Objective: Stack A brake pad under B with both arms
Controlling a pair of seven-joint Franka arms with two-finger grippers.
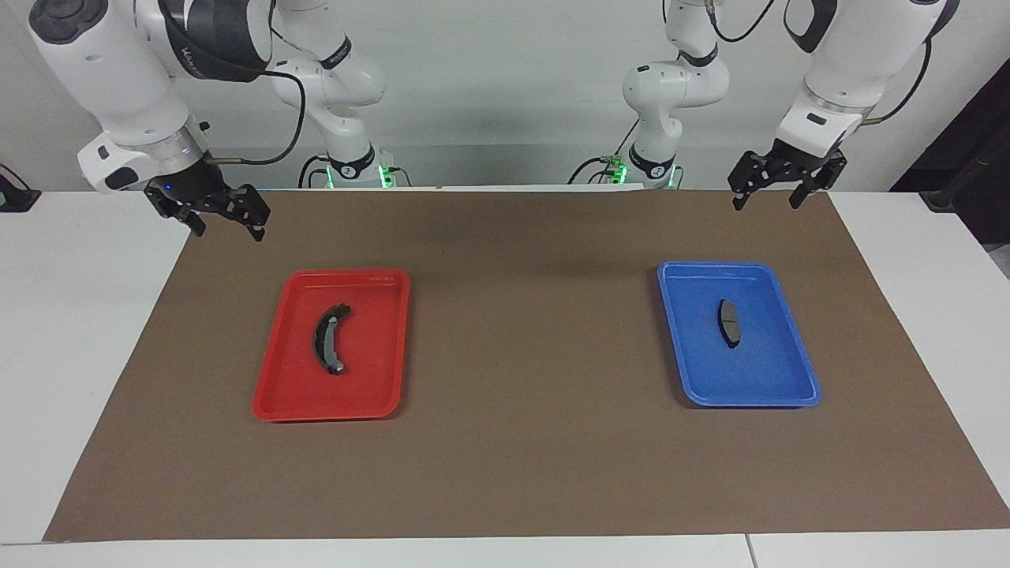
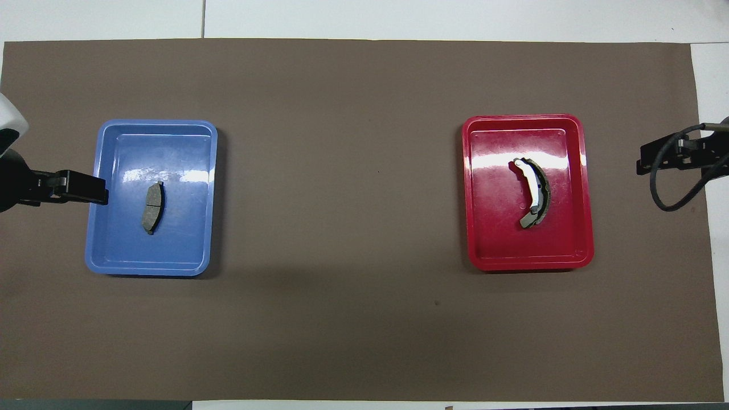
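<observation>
A brake pad (image 1: 728,323) lies flat in the blue tray (image 1: 789,390), right of centre in the facing view. B (image 1: 331,339) lies in the red tray (image 1: 276,402), left of centre. Both trays sit on the brown mat (image 1: 521,457), well apart.

Left gripper (image 1: 777,197): upper right of the frame, raised over the mat's edge, fingers apart, empty.

Right gripper (image 1: 227,224): upper left, raised over the mat's corner, fingers apart, empty.

Lettering on the right arm's black band is illegible.
</observation>
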